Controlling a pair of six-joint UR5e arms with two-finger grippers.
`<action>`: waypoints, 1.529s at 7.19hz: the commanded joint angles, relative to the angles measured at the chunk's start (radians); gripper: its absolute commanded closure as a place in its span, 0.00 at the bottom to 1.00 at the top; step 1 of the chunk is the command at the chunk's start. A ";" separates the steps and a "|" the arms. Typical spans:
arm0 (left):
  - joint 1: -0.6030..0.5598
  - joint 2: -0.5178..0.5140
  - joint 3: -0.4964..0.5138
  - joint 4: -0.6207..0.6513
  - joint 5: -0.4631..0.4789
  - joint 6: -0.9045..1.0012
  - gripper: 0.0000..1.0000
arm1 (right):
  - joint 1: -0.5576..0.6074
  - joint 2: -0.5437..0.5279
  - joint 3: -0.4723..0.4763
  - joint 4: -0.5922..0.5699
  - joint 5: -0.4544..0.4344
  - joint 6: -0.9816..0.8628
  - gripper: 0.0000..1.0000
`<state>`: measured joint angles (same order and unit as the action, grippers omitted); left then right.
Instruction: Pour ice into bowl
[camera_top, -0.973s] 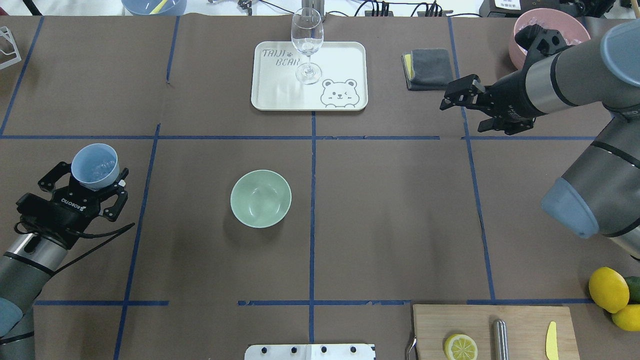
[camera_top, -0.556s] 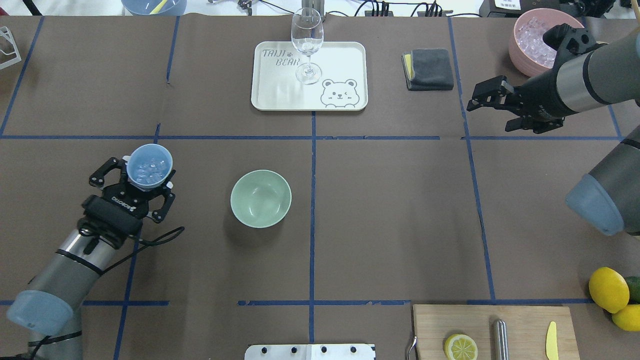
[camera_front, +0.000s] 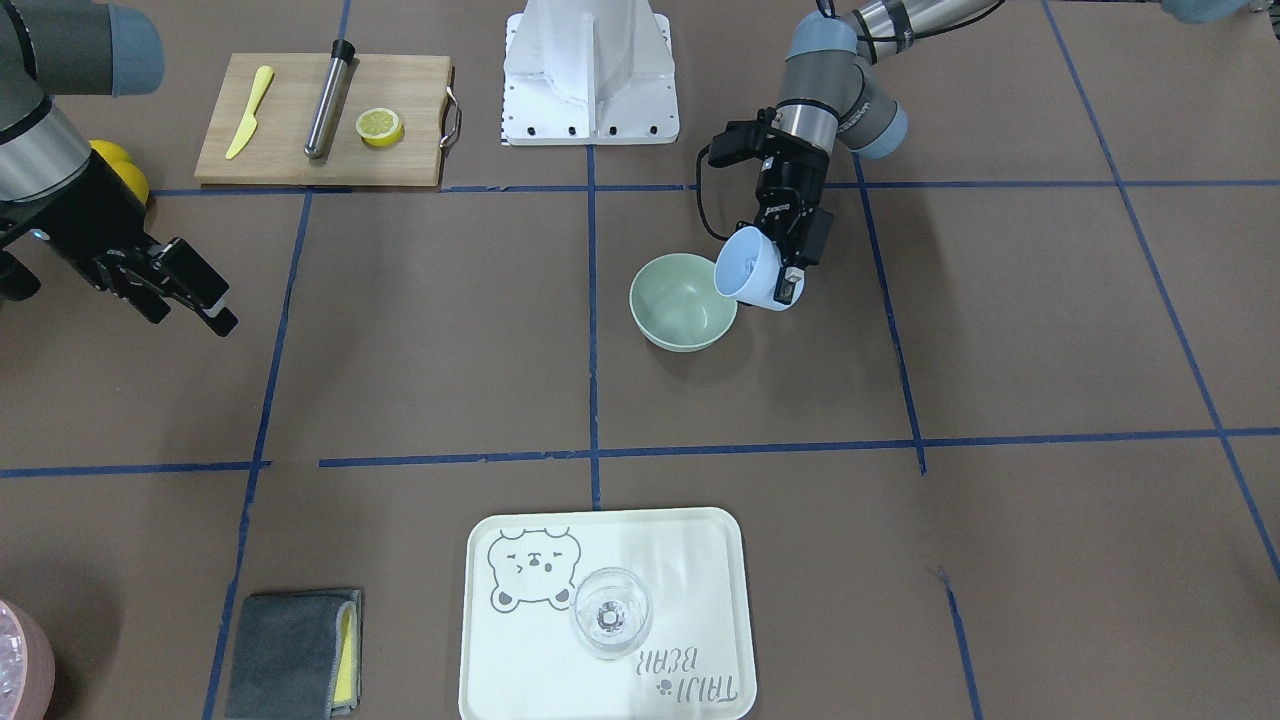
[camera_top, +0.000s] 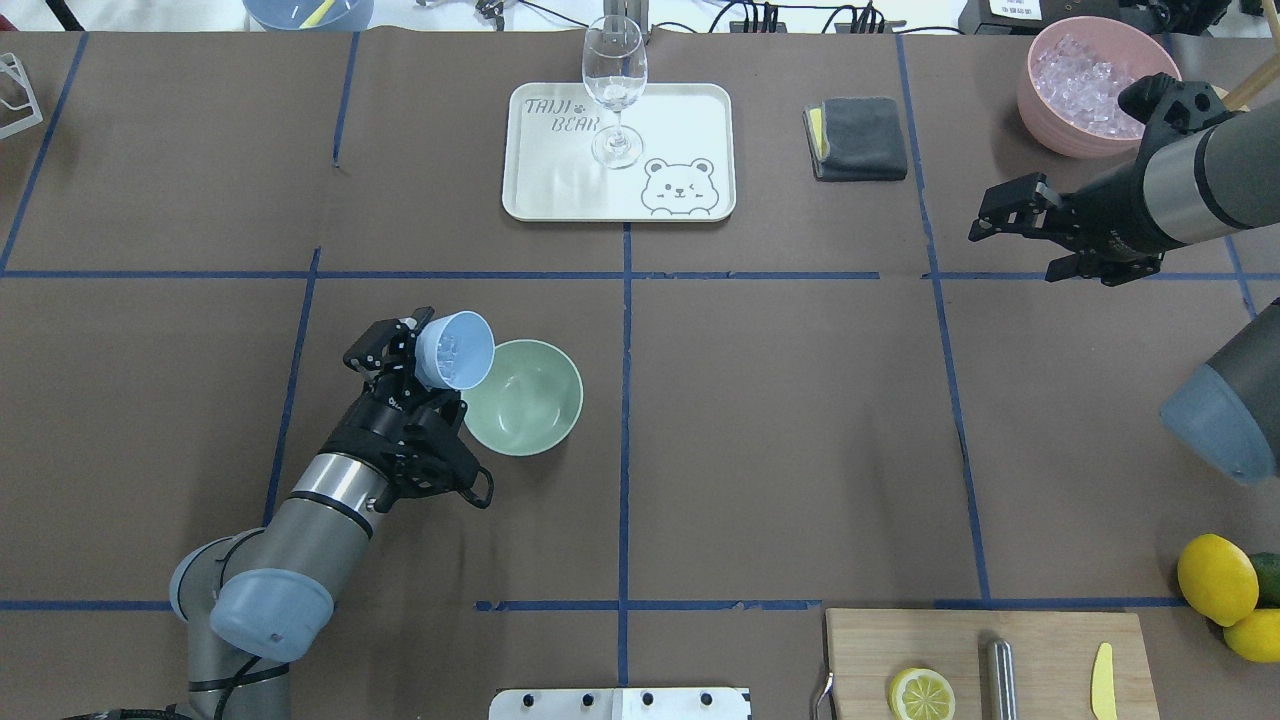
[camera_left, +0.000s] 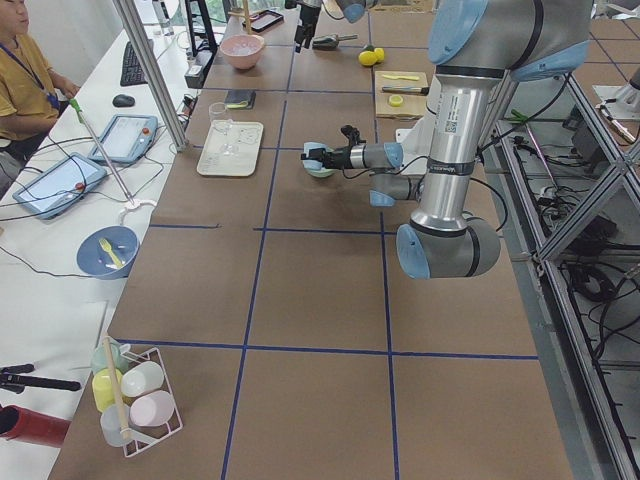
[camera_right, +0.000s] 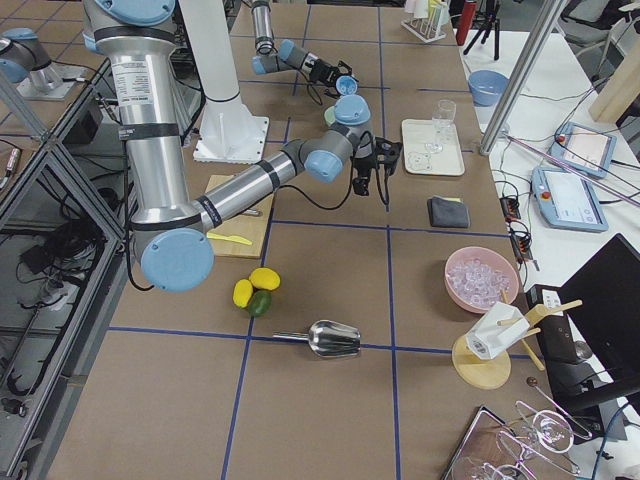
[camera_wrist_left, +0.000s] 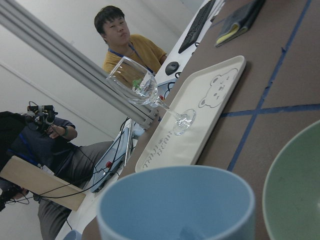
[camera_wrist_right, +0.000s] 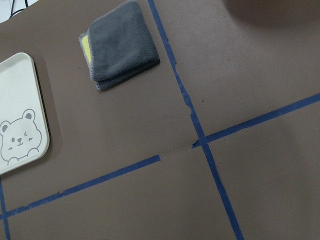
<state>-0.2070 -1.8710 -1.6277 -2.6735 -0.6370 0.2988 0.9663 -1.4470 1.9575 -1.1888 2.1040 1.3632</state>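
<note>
The left tool (camera_top: 425, 372) is closed around a blue cup (camera_top: 457, 350) and holds it up off the surface (camera_top: 800, 430). The cup is tipped on its side. Its open mouth faces the bowl (camera_top: 535, 400) and hangs over the bowl's edge, on the side nearest the left arm. The ice (camera_top: 447, 345) is inside the cup, a few small clear cubes seen through its mouth. The green bowl stands on the surface near the middle, just beside a blue tape line.

The right tool (camera_top: 1012, 255) is far off on the other side. Its two fingers are wide apart and hold nothing. It hangs above the surface near a pink bowl (camera_top: 1040, 110) that is full of more ice.

Past the green bowl lies a pale tray (camera_top: 560, 190) with a bear drawn on it. A wine glass (camera_top: 613, 90) stands upright on the tray. A folded grey cloth (camera_top: 862, 135) lies between the tray and the pink bowl.
</note>
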 joint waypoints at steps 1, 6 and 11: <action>0.009 -0.037 -0.003 0.110 0.052 0.286 1.00 | 0.000 -0.015 0.001 0.000 -0.001 0.000 0.00; 0.014 -0.027 -0.014 0.182 0.183 0.850 1.00 | -0.001 -0.021 -0.003 0.000 -0.001 0.002 0.00; 0.015 -0.025 -0.050 0.147 0.204 0.982 1.00 | -0.003 -0.036 -0.019 -0.002 -0.001 0.013 0.00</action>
<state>-0.1913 -1.8975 -1.6525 -2.4951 -0.4350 1.2756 0.9639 -1.4819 1.9408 -1.1905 2.1036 1.3716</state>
